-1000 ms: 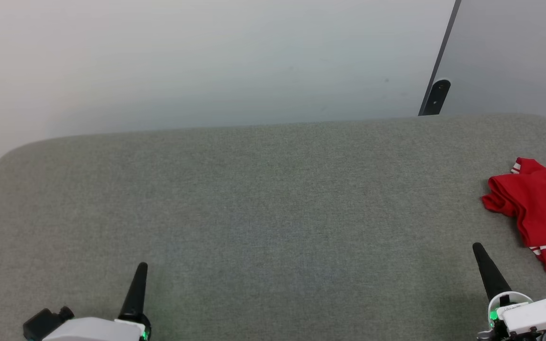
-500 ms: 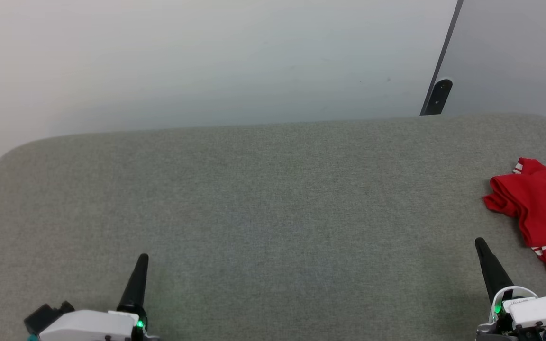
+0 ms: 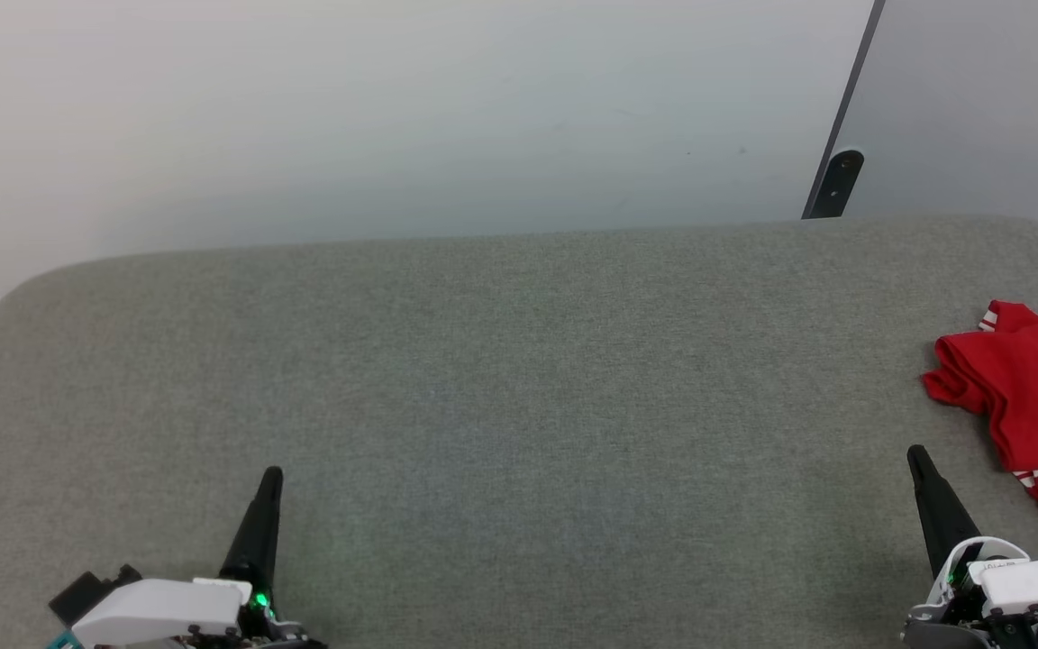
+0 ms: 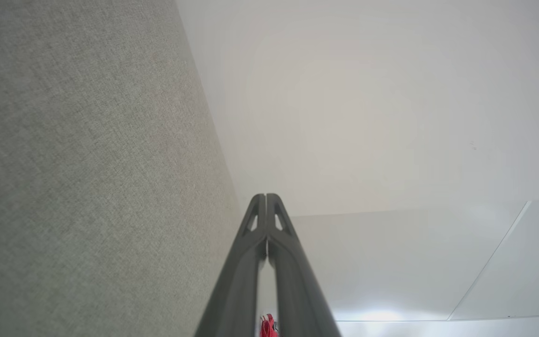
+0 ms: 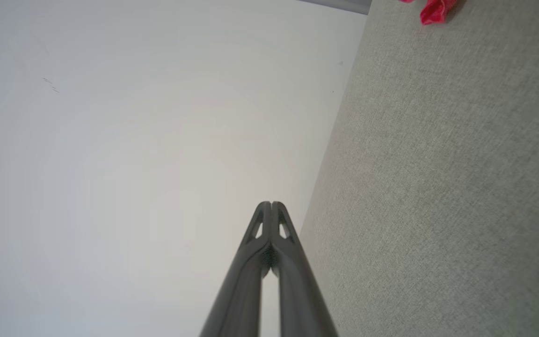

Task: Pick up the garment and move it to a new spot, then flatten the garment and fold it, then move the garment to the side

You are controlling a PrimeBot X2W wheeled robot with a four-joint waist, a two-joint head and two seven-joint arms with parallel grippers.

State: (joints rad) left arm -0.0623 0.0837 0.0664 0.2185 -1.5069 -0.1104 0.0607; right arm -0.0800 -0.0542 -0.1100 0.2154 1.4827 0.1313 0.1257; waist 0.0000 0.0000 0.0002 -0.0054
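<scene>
Dark, pressed tip to tip and gripping nothing: that is my right gripper point(image 3: 917, 457), low at the near right, and my left gripper point(image 3: 272, 478) at the near left is the same. Beyond them stretches the grey cloth table point(image 3: 519, 361). At its right edge, just right of and a little beyond my right fingers, lies the garment point(image 3: 1033, 397), folded red. Judging by that, little seems left.
</scene>
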